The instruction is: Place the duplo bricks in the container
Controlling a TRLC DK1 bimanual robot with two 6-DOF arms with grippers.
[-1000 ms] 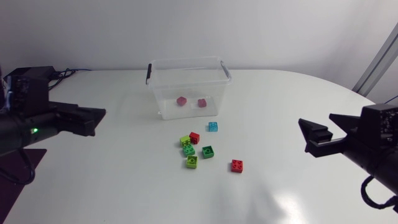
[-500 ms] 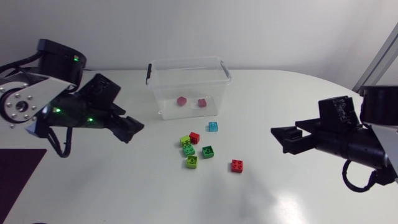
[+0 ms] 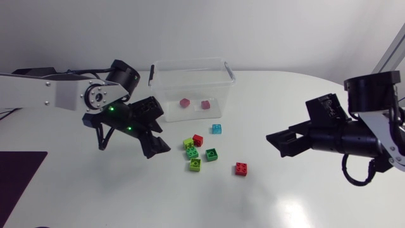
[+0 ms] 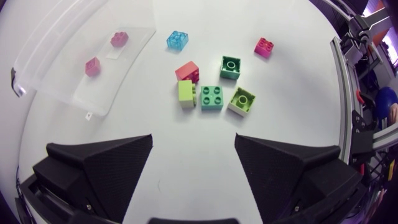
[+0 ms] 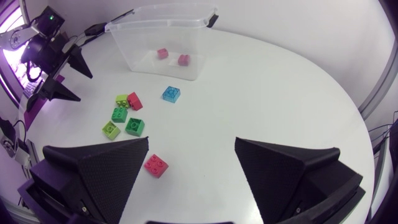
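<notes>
The clear container (image 3: 192, 76) stands at the back of the table with two pink bricks (image 3: 185, 102) inside. In front of it lies a loose group: a light blue brick (image 3: 216, 128), a red brick (image 3: 198, 140), several green and lime bricks (image 3: 195, 164), and a second red brick (image 3: 241, 168) off to the right. My left gripper (image 3: 155, 142) hangs open just left of the group, which lies ahead of its fingers (image 4: 99, 162). My right gripper (image 3: 281, 142) is open, well to the right of the bricks; the second red brick (image 5: 155, 165) lies nearest it.
The container has a black handle clip (image 3: 152, 73) on its left end. White tabletop stretches around the bricks on all sides.
My left arm has swung in from the left edge to just beside the brick group. My right arm has moved inward and left. Both grippers stay open; no brick has moved.
</notes>
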